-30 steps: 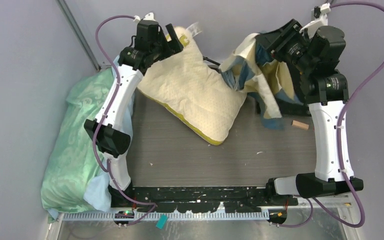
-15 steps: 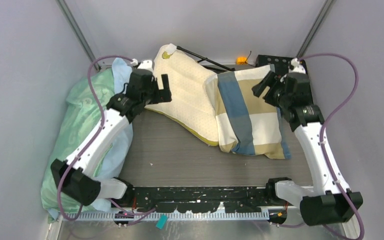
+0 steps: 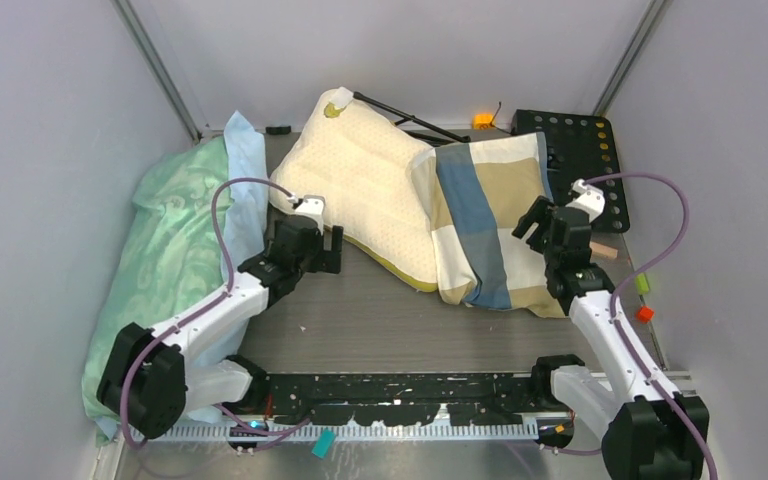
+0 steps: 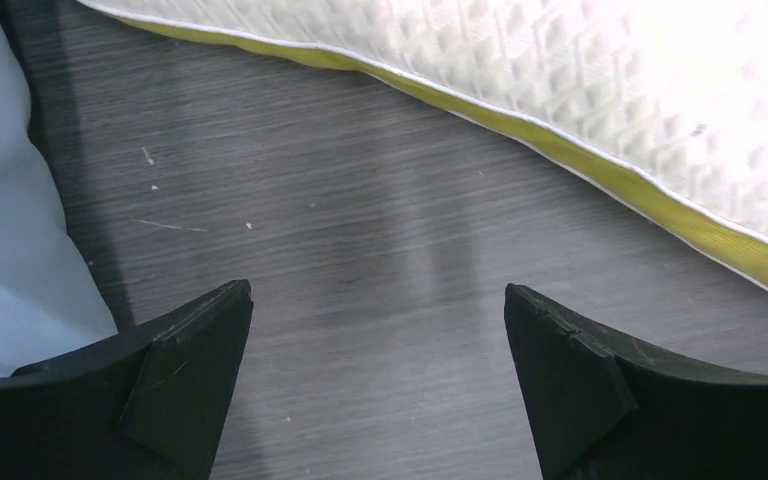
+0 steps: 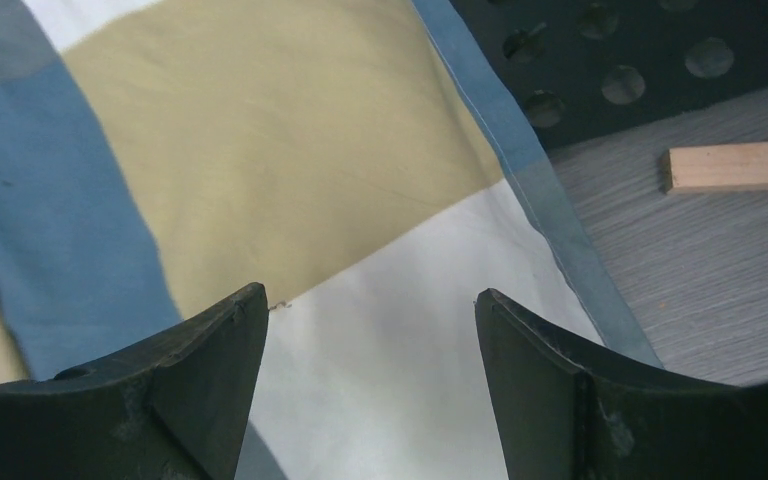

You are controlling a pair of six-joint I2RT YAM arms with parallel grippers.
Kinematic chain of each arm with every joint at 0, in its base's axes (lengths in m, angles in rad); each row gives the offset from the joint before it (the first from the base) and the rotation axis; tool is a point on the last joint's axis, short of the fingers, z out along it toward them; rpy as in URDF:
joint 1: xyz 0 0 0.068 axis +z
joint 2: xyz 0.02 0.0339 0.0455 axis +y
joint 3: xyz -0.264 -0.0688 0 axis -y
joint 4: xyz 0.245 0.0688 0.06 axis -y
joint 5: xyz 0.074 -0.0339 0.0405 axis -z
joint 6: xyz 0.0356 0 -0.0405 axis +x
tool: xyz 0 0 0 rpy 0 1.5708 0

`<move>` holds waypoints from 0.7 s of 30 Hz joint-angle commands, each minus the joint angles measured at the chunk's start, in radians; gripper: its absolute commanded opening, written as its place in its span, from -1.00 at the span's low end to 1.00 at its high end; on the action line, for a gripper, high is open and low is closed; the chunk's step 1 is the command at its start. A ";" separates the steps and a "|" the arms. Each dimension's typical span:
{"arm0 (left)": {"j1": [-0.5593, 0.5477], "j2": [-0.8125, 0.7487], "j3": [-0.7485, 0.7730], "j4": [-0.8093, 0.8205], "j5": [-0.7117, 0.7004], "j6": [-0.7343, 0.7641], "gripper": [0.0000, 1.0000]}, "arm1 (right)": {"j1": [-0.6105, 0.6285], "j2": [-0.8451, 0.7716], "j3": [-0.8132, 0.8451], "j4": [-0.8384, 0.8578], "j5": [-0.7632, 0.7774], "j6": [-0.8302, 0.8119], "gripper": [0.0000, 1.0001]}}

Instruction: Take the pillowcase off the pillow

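The cream-yellow pillow [image 3: 360,185] lies bare at the back middle of the table, with its yellow-green edge [image 4: 600,165] facing the near side. The pillowcase [image 3: 490,225], in blue, tan and white blocks, lies flat to its right, its left edge against the pillow. My left gripper [image 3: 328,250] hovers open over bare table just in front of the pillow, touching nothing [image 4: 375,300]. Over the pillowcase's right side [image 5: 310,150] my right gripper [image 3: 535,222] also stands open, with nothing between its fingers [image 5: 370,300].
A mint-green pillow [image 3: 165,260] with light blue cloth [image 3: 245,170] fills the left side. A black perforated plate [image 3: 580,140] sits at the back right, with a wooden block [image 5: 735,165] beside the pillowcase. Small green [image 3: 642,284] and red [image 3: 644,314] pieces lie at the right edge.
A second ago both grippers held the pillow and the pillowcase up at the back. Both things now lie on the table, and both grippers have opened and drawn back towards the near side.
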 commanded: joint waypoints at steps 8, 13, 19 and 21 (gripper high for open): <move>0.213 0.066 -0.096 0.374 -0.081 0.060 0.99 | 0.000 0.102 -0.233 0.568 0.063 -0.228 0.63; 0.233 0.079 -0.133 0.514 -0.170 0.181 0.98 | -0.001 0.325 -0.285 0.845 0.124 -0.241 0.63; 0.283 0.145 -0.241 0.802 -0.133 0.336 0.92 | -0.001 0.568 -0.333 1.162 0.129 -0.308 0.53; 0.298 0.199 -0.306 0.969 -0.115 0.371 0.93 | -0.010 0.650 -0.334 1.232 0.164 -0.293 0.56</move>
